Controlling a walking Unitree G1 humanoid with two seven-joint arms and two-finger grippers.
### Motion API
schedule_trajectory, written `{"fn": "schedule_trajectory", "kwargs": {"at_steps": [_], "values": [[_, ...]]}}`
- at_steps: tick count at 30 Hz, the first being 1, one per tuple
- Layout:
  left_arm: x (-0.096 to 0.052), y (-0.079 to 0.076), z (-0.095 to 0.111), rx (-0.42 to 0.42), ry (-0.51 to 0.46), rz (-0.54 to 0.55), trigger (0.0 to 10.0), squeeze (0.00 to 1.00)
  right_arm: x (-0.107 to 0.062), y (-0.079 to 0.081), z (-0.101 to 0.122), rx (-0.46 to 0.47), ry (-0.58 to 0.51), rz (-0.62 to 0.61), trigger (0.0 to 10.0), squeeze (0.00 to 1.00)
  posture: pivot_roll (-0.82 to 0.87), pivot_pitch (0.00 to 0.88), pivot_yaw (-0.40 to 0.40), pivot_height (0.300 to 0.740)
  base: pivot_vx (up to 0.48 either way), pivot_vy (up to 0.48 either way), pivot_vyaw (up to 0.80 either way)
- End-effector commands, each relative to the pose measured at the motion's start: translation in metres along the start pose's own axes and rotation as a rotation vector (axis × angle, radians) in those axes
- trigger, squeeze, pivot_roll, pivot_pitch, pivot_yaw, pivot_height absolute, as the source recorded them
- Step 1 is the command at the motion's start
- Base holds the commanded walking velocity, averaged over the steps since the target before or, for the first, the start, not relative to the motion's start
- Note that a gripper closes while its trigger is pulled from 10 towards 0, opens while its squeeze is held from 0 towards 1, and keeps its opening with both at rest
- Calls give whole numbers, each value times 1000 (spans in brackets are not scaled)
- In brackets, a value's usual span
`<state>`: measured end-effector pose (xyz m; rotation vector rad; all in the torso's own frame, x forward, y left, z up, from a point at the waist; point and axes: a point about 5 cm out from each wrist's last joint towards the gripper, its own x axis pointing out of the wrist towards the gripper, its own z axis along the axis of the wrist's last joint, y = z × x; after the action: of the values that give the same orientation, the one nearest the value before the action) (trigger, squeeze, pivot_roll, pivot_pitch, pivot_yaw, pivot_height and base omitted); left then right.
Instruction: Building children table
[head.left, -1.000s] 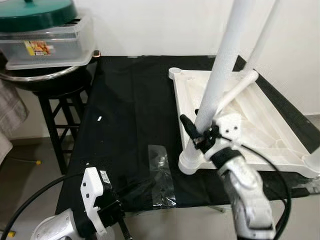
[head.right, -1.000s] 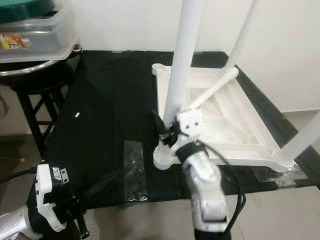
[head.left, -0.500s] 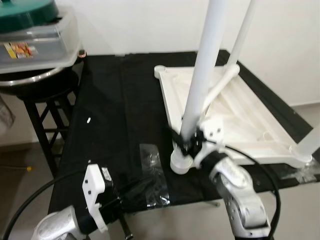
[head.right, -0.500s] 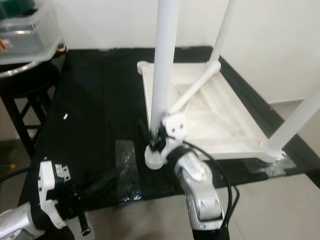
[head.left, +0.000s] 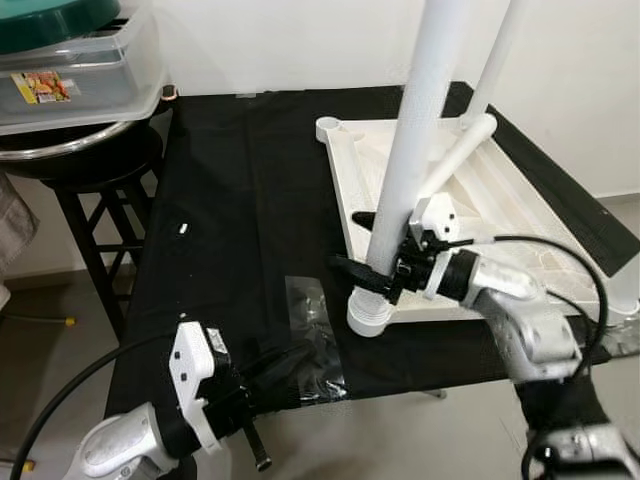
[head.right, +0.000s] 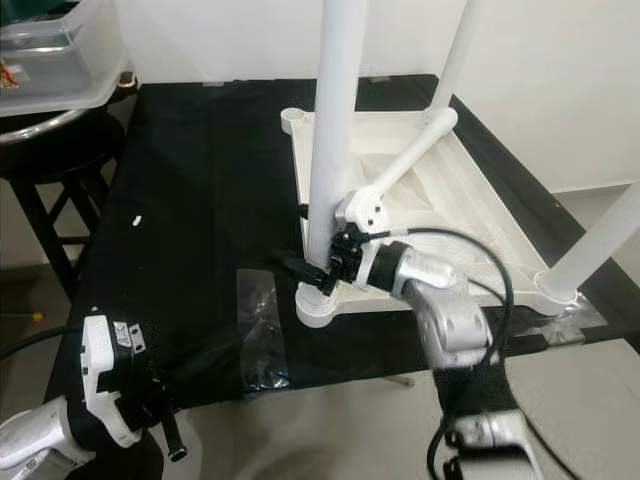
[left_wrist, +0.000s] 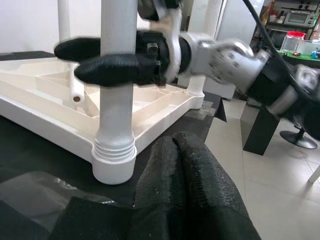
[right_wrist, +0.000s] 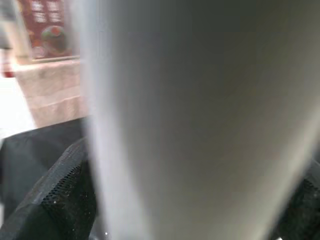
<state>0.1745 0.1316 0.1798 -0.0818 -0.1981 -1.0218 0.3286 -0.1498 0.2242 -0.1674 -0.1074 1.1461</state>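
The white children's table (head.left: 520, 215) lies upside down on a black-covered table. Its near-left leg (head.left: 420, 130) stands upright in a corner socket (head.left: 368, 312). My right gripper (head.left: 362, 243) is shut on this leg just above the socket, one black finger (left_wrist: 107, 70) on each side. The right wrist view shows the leg (right_wrist: 200, 120) up close between the fingers (right_wrist: 65, 200). Another white leg (head.left: 462, 150) lies loose inside the tabletop. My left gripper (head.left: 295, 360) is shut and empty, held low above the cloth by the front edge, its fingers (left_wrist: 175, 165) pointing at the socket.
A clear plastic bag (head.left: 312, 325) lies on the cloth between the left gripper and the socket. At the left a stool (head.left: 90, 190) carries a plastic container (head.left: 80, 80). More legs stand at the far corner (head.left: 500, 50) and right corner (head.right: 600, 250). White wall behind.
The camera has shifted. My right forearm has swung from in front of the table round to its right side, with the gripper staying on the near-left leg. The left gripper stays low at the front.
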Motion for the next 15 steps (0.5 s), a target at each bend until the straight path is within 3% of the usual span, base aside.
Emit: {"fn": "schedule_trajectory", "kwargs": {"at_steps": [1, 3, 6, 7, 8, 15], "values": [[-2, -3, 1, -3, 13, 1, 10000, 0, 2, -4, 4, 14, 1, 75, 10000, 0, 48, 166, -53, 740, 0, 0, 0], [-2, -3, 1, -3, 13, 1, 10000, 0, 2, -4, 4, 14, 1, 75, 10000, 0, 48, 166, -53, 740, 0, 0, 0], [-4, -6, 1, -10, 20, 8, 10000, 0, 2, -11, 11, 22, 27, 218, 10000, 0, 59, 178, -59, 740, 0, 0, 0], [-5, -7, 1, -12, 21, 11, 10000, 0, 2, -13, 11, 19, 42, 250, 4078, 0, 63, 181, -61, 740, 0, 0, 0], [-5, -7, 1, -12, 22, 12, 10000, 0, 2, -15, 12, 16, 52, 265, 0, 0, 63, 181, -61, 740, 0, 0, 0], [-6, -9, 1, -15, 24, 20, 10000, 0, 2, -19, 13, 33, 64, 308, 0, 0, 58, 187, -70, 740, 0, 0, 0]]}}
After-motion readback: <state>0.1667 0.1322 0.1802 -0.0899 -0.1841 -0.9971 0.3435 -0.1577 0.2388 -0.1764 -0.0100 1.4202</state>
